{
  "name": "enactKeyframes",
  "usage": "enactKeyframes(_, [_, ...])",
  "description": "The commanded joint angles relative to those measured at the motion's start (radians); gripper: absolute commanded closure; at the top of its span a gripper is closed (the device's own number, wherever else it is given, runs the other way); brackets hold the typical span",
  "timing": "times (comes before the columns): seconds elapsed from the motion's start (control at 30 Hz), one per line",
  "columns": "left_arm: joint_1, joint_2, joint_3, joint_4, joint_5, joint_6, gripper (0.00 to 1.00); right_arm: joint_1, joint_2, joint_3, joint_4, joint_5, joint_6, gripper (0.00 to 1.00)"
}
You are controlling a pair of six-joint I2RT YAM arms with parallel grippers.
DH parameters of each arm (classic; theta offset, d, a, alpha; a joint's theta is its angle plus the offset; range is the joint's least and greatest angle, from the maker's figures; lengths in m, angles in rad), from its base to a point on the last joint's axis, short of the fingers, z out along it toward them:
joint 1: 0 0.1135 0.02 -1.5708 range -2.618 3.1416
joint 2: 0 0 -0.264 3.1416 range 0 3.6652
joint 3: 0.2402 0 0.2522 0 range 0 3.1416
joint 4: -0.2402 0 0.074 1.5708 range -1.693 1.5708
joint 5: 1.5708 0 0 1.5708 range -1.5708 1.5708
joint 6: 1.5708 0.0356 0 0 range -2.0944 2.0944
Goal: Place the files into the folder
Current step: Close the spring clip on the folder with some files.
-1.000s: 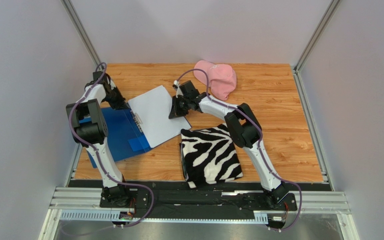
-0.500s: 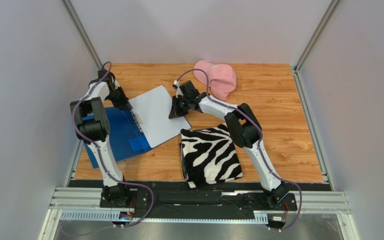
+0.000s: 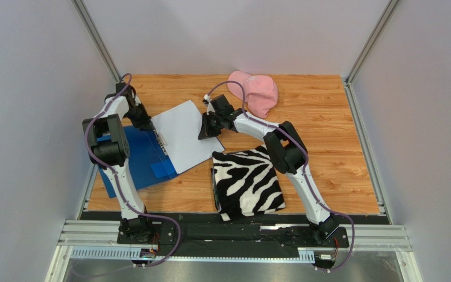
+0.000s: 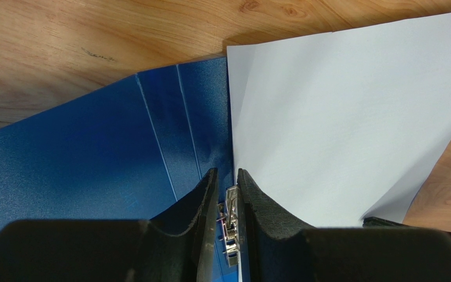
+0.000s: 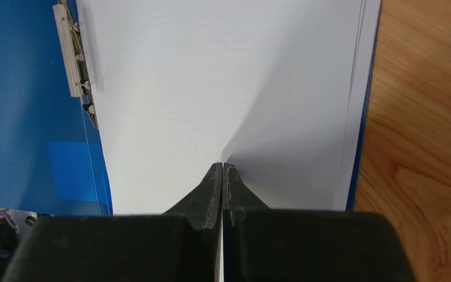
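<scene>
Left gripper (image 4: pixel 226 174) narrowly open astride the metal clip (image 4: pixel 231 226), right gripper (image 5: pixel 222 165) pressing on the files (image 5: pixel 210 88): nudge sheets toward 9 o'clock under clip, keeping folder (image 4: pixel 92 153) flat.

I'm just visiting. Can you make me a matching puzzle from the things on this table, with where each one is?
Things:
1. pink cap
2. zebra-striped cloth
3. blue folder
4. white sheets

Places:
A. lying open at the left of the table
B. at the far edge
C. pressed down by the right gripper
D. at the near edge, in the middle

Pairs: 1-B, 2-D, 3-A, 4-C.
</scene>
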Motion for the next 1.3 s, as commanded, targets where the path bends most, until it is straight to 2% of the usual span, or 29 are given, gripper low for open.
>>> enactKeyframes(0.0, [-0.009,-0.023,-0.007,0.007,0.03,0.005,0.73,0.006,0.022,0.015,-0.047,0.048,-0.03,1.0])
enactKeyframes(0.23, [-0.017,-0.028,-0.02,0.007,0.063,-0.004,0.74,0.006,0.024,0.015,-0.048,0.049,-0.032,1.0])
enactKeyframes(0.87, [-0.031,-0.186,-0.138,0.076,0.086,-0.019,0.78,0.006,0.027,0.021,-0.054,0.052,-0.029,1.0])
enactKeyframes(1.27, [-0.068,-0.327,-0.285,0.132,0.11,-0.054,0.79,0.005,0.033,0.027,-0.064,0.051,-0.02,1.0])
